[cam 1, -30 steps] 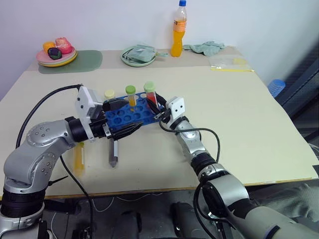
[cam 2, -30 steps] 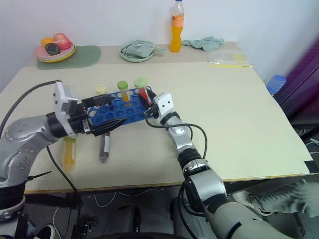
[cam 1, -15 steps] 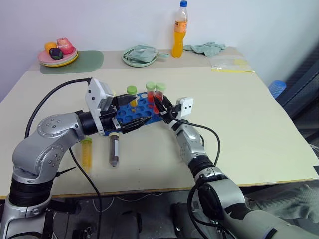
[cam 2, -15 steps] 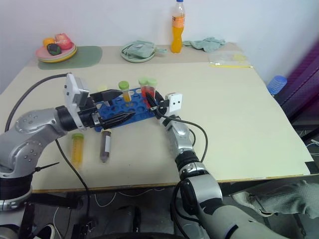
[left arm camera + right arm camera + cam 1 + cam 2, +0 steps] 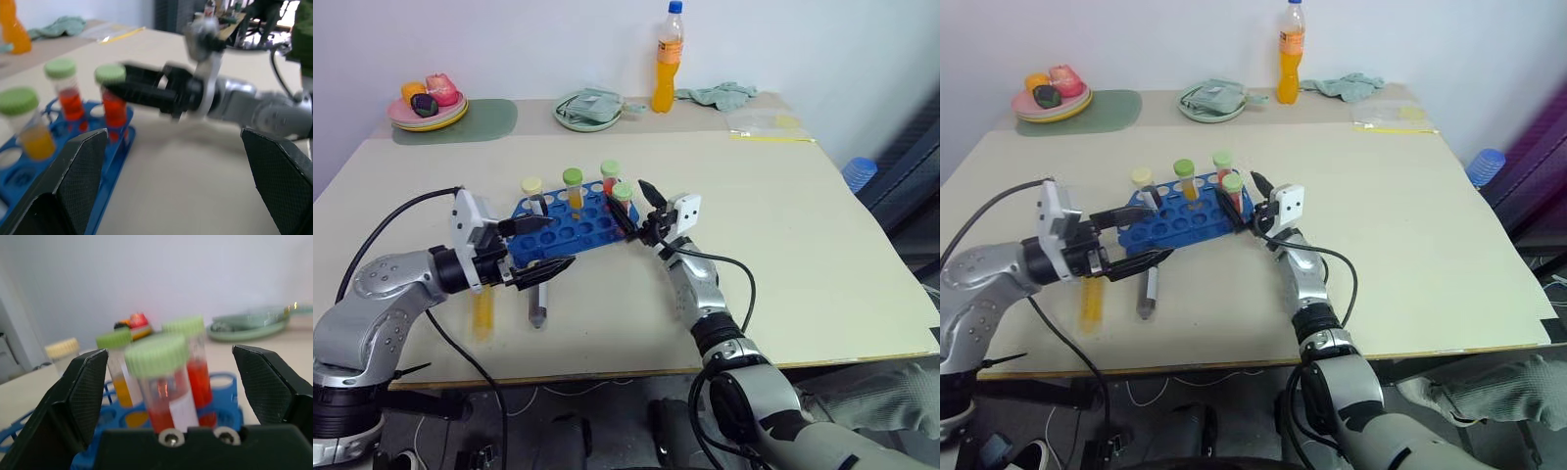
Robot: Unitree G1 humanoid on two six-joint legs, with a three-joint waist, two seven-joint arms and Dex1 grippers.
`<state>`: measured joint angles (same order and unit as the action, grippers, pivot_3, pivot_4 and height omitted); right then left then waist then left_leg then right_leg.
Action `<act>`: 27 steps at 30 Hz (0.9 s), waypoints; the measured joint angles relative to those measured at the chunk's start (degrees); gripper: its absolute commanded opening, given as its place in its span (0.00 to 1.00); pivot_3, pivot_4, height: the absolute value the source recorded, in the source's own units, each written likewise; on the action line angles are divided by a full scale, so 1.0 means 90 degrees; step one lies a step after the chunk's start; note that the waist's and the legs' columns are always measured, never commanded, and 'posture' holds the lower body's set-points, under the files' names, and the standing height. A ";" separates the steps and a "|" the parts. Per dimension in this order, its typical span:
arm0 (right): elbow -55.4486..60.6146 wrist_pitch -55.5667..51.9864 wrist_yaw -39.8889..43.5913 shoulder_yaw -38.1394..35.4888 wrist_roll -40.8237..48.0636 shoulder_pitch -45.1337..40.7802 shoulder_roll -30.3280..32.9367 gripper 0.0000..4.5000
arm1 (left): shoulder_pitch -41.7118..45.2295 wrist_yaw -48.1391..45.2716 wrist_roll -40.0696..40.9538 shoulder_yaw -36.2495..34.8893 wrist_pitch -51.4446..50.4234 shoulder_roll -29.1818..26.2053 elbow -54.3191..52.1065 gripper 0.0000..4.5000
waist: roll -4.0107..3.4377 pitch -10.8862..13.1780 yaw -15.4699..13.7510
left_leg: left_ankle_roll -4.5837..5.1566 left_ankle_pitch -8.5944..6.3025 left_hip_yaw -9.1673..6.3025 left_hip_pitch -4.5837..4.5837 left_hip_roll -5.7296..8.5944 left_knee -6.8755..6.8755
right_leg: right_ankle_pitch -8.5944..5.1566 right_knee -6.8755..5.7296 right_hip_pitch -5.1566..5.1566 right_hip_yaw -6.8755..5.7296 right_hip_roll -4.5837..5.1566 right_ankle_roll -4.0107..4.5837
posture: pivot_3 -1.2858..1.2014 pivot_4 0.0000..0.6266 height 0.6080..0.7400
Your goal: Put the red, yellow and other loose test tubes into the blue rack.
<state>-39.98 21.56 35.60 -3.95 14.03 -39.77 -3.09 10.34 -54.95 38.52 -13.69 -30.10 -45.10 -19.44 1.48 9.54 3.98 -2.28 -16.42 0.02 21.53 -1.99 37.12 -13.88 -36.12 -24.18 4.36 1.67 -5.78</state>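
Note:
The blue rack (image 5: 570, 227) stands mid-table holding several upright tubes: a pale-yellow-capped one (image 5: 531, 187), a yellow one (image 5: 572, 182) and two red green-capped ones (image 5: 609, 172). My right gripper (image 5: 626, 200) is open, its fingers (image 5: 78, 396) either side of the nearer red tube (image 5: 164, 382), which stands in a hole at the rack's right end. Two loose test tubes lie on the table in front of the rack: a yellow-orange one (image 5: 482, 312) and a dark grey one (image 5: 537, 305). My left gripper (image 5: 562, 242) hangs open and empty at the rack's near left side, above them.
An orange drink bottle (image 5: 665, 57), a green bowl with a cloth (image 5: 586, 108), a plate of fruit (image 5: 426, 104) on a green mat and another cloth (image 5: 719, 95) line the far edge. A clear plastic bag (image 5: 762, 124) lies far right.
My right gripper has opened and let go of the red tube, which now stands in the rack. My left gripper has drawn back leftward and lower, staying open.

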 measured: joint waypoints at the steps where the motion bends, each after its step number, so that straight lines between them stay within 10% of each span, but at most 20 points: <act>1: 0.0212 -0.0074 0.0069 0.0000 0.0047 0.0058 0.0126 1.00 | -0.0099 -0.0073 -0.0025 -0.0076 0.0063 -0.0039 0.0051 1.00 | 0.0000 0.0000 -0.0001 | 0.0000 0.0000 0.0000 -0.0001 0.0000 0.0000 | 0.0000 0.0000 0.0000 0.0000 0.0001 0.0000 | 0.52 0.24 1.00; 27: 0.5710 -0.4673 0.2087 -0.0089 0.2222 0.2067 0.3760 1.00 | -0.1435 -0.1773 -0.0483 -0.0957 0.2021 -0.0244 0.2305 1.00 | 0.0002 0.0000 -0.0105 | 0.0004 -0.0002 0.0027 -0.0001 -0.0005 0.0000 | -0.0021 0.0004 -0.0005 0.0003 -0.0001 0.0030 | 0.52 0.24 1.00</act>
<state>11.41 -20.50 54.39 -4.75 34.03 -21.17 30.76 -2.57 -70.90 34.18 -22.30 -11.91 -47.29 1.31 1.50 9.54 3.03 -2.25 -16.44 0.26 21.53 -2.03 37.13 -14.07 -36.08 -24.22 4.39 1.66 -5.51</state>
